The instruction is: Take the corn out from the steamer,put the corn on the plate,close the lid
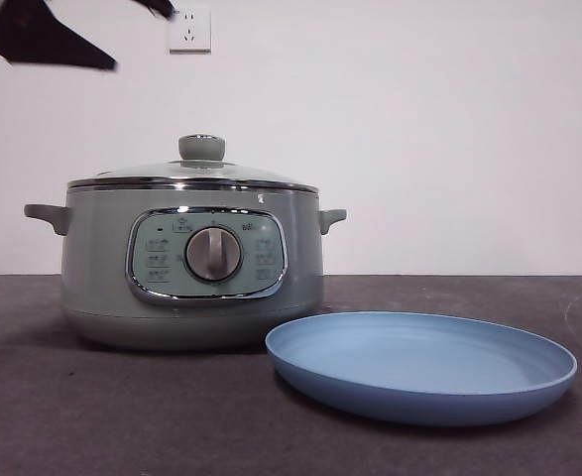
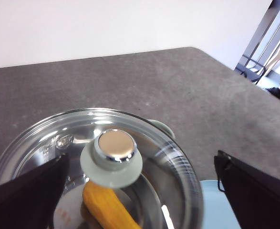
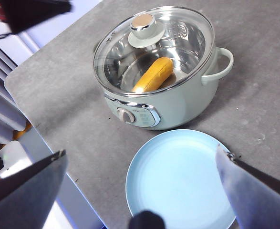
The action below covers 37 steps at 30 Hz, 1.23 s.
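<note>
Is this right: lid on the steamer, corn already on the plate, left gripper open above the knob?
Not quite. The corn is inside the steamer, under the lid; the right wrist view shows the plate bare. The rest holds: left gripper open above the knob.

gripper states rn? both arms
Left gripper: open, holding nothing, above the lid knob on the steamer.
Right gripper: open, holding nothing, high over the plate.
</note>
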### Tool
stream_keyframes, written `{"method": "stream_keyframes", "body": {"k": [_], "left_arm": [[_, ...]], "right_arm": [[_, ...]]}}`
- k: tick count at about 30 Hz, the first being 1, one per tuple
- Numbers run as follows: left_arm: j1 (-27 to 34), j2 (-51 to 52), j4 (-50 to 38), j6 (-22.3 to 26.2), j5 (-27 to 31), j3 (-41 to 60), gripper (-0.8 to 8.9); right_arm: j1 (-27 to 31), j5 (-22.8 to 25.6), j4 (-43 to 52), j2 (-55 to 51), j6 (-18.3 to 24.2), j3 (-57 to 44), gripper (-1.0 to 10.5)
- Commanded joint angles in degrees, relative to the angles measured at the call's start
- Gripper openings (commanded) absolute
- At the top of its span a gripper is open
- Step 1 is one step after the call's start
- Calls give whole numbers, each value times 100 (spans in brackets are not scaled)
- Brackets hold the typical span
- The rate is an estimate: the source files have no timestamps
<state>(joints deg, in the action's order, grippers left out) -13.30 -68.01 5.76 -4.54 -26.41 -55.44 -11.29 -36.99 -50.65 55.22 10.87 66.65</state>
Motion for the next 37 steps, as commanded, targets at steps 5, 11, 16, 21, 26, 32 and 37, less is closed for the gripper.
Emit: {"method": "stream_keyframes", "body": {"k": [5,11,16,21,26,32,37], "left_arm": [[-444,-909,-435,317,887,-400,534],[-656,-1674,-431,605,1189,-940,533],[-752,-2076,-439,643,1451,-997,533],[-761,-2310,-439,656,1554,-997,533],[-765,-2374,-339,656,1670,-997,435],[-778,-2374,-310,621,1720,-997,68],[-776,-2371,-304,608,1694,-997,-9]], "right_arm": [[-13,0,13,2,-59,7,599],[-13,2,-2,2,-96,7,599],[-13,2,-2,2,-96,7,599],[-13,4,-2,2,-94,7,599],[-13,4,-2,2,-94,7,599],[-13,7,-2,17,-94,7,599],[-13,4,0,17,-94,7,599]]}}
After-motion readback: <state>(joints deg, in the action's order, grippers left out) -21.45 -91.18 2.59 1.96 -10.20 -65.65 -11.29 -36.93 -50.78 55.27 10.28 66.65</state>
